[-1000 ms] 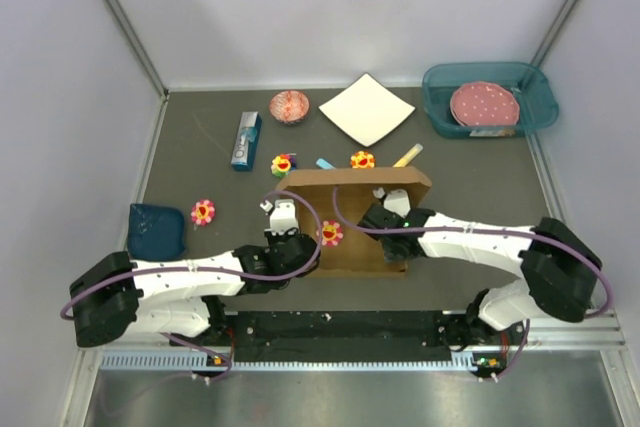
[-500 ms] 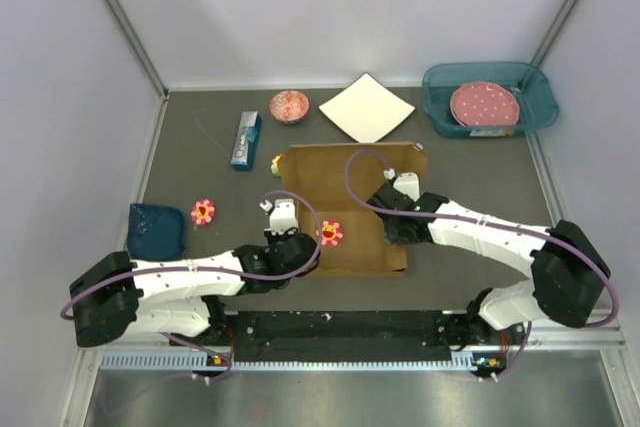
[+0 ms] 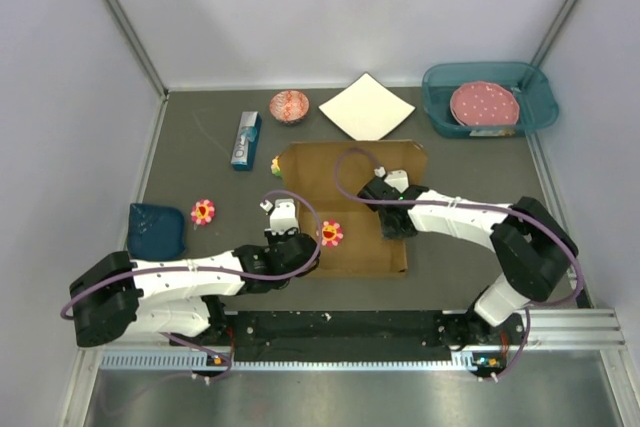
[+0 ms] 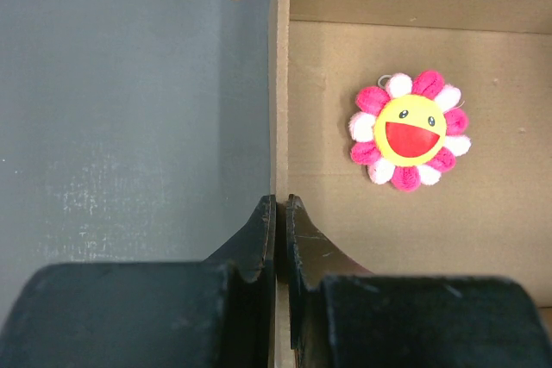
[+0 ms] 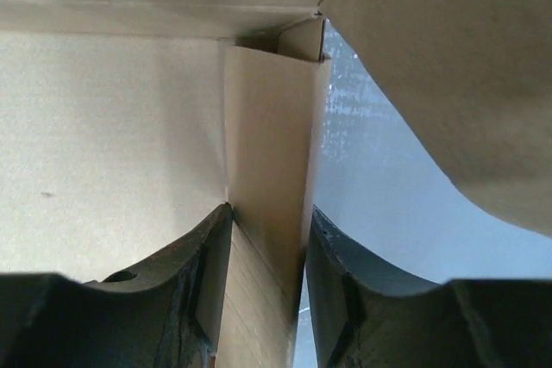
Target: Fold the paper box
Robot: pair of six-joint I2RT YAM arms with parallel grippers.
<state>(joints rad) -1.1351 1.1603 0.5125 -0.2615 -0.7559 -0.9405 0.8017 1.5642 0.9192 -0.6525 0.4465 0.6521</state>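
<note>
The paper box (image 3: 345, 202) is a brown cardboard tray on the dark mat, with its lid flap lying back flat towards the far side. A pink flower plush (image 3: 331, 233) lies inside it (image 4: 409, 130). My left gripper (image 3: 298, 247) is shut on the box's upright left wall (image 4: 280, 127), its tips (image 4: 280, 204) pressed on either side. My right gripper (image 3: 393, 229) straddles the right wall near the back corner. In the right wrist view its jaws (image 5: 269, 211) close on the folded double wall (image 5: 267, 144), which fills the gap between them.
A white square sheet (image 3: 366, 108), a red bowl (image 3: 289, 106) and a teal bin (image 3: 435, 107) holding a pink plate stand at the back. A blue carton (image 3: 246, 140), a flower plush (image 3: 203, 212) and a dark blue cloth (image 3: 156, 231) lie to the left.
The lid flap, half raised over the tray a second ago, has dropped back flat. My right gripper, already low at the right wall, moved back along it. The left arm stayed put.
</note>
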